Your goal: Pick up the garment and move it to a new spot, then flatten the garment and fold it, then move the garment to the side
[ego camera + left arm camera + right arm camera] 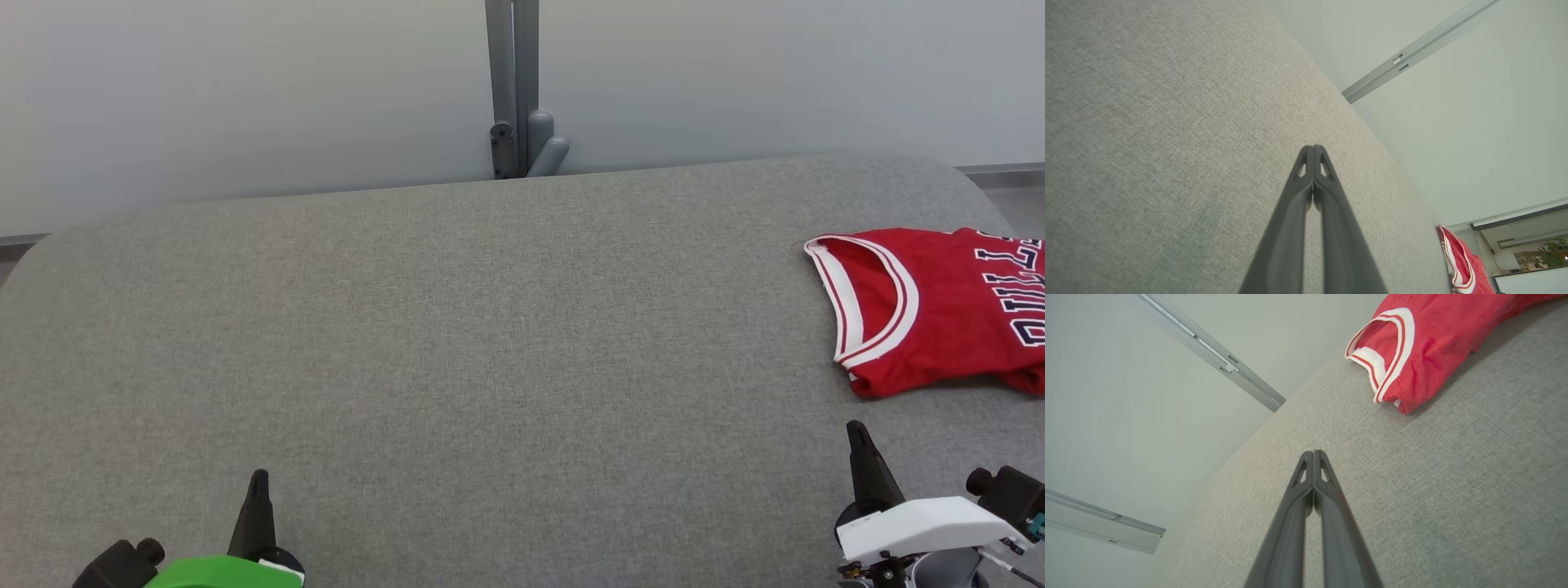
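Nearest in the head view, the left gripper (260, 483) rises from the near edge of the grey fabric-covered table (490, 327) towards its left corner. The right gripper (857, 437) rises from the near edge towards the right corner. Each shows as a single dark point, empty. The red garment (931, 318), a jersey with white trim and dark lettering, lies flat by the table's right edge, closer to the far right corner, and is cut off by the picture's edge. Its trimmed opening faces the middle of the table. It sits beyond the right gripper's tip and a little to its right, near but apart, and well apart from the left gripper. A grey post (513, 82) stands behind the far edge.

In the left wrist view, the left gripper (1313, 152) has its fingers pressed together at the tips over bare table (1147, 122), holding nothing. The garment (1461, 265) shows far off at the lower right.

In the right wrist view, the right gripper (1313, 455) is likewise closed tip to tip, empty, above the table (1453, 477). The garment (1429, 347) lies ahead and to the right, not touching it.
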Tool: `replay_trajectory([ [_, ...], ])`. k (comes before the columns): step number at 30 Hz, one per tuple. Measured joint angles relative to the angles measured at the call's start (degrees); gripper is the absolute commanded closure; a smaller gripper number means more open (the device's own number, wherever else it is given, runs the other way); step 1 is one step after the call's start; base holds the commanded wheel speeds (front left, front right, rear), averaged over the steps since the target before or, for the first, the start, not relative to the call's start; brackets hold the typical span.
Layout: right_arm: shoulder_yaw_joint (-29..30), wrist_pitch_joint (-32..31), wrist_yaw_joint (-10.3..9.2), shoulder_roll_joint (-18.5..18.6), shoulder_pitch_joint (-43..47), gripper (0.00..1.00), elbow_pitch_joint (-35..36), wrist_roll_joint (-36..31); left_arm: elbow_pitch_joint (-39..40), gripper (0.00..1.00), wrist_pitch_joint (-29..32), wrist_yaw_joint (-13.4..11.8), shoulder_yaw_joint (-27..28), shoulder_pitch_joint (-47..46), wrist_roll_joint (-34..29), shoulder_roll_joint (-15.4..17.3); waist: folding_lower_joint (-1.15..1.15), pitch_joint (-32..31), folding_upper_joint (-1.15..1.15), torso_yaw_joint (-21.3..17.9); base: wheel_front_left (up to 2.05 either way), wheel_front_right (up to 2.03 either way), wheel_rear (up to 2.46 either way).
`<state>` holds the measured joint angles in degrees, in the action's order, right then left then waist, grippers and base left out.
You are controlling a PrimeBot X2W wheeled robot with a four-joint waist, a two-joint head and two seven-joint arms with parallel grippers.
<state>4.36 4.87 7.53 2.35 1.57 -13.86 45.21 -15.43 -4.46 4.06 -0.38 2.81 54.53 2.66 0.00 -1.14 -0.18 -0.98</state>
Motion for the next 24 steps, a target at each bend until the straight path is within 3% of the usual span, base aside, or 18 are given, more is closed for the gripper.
replay_trajectory([
  [24,0.5,-3.8,-0.03,0.1,-1.9,1.00,0.8,17.3,1.1,1.00,4.4,1.3,2.5,-2.3,13.9,0.0,0.00,0.4,0.00,0.3,0.00,0.00,0.00],
])
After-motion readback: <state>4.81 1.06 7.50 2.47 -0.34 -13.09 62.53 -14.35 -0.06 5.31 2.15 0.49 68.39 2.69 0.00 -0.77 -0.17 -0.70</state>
